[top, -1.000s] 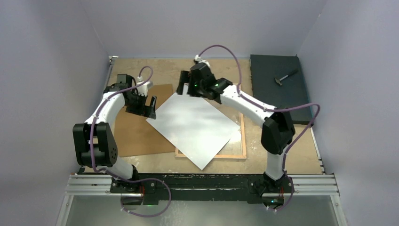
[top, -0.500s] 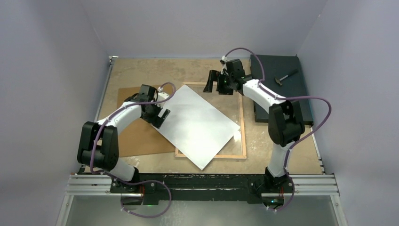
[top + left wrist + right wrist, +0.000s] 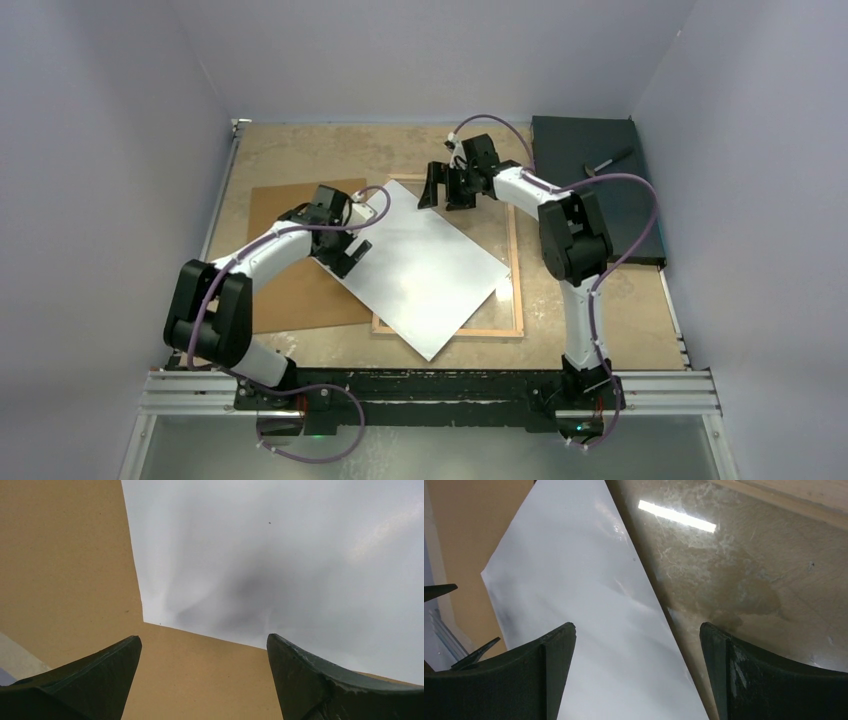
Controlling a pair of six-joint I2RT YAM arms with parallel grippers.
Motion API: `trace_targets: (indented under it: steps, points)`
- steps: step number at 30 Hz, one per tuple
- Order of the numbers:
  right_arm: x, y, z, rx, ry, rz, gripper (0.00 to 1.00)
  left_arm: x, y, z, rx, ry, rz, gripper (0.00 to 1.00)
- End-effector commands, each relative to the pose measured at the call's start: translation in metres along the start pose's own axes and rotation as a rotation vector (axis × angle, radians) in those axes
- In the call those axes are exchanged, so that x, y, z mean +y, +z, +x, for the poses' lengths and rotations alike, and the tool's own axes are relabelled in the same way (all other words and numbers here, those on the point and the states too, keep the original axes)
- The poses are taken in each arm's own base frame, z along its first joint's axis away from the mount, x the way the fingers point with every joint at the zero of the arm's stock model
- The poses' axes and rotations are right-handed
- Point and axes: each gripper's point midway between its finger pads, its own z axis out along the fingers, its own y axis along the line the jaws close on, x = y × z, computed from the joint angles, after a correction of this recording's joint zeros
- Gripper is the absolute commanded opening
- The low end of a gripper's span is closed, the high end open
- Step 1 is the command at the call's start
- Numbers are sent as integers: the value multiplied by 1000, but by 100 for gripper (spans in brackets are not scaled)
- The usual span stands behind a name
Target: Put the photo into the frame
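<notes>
1. Both my pincers have closed in since a second ago. My left pincer [image 3: 352, 258] has come lower over the flat brown backing board [image 3: 290, 290] at the photo's left corner, and my right pincer [image 3: 440, 200] has swung round to its far corner.
2. Both are released, jaws wide, nothing between them.
3. The large glossy print, plain white back up [image 3: 425, 270], lies askew across the rectangular wood-edged picture frame [image 3: 516, 260] on the counter. Its left corner hangs out over the board.
4. Its long axis runs far-left to near-right, diagonal to the frame's rails.
5. From my left wrist, that corner [image 3: 280, 555] sits just ahead, between my fingers. From my right, a long edge [image 3: 574, 580] crosses my gap.
6. My call: it needs turning square, and my left is better placed to do that.
</notes>
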Motion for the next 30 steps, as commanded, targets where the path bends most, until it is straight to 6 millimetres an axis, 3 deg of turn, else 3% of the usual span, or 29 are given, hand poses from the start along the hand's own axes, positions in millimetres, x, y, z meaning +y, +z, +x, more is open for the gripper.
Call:
trace_targets:
  steps: [1,7,21,30]
  points:
    - [28,-8,-34,-77,-86,-94,95,1,-14,3,-17,74,-18,96]
    - [26,-1,-33,-69,-75,-109,93,3,-2,14,13,104,-76,96]
    - [23,13,-19,-39,-50,-153,90,19,20,7,-6,58,-220,94]
    - [35,12,-9,-5,-21,-235,86,17,24,14,17,58,-224,94]
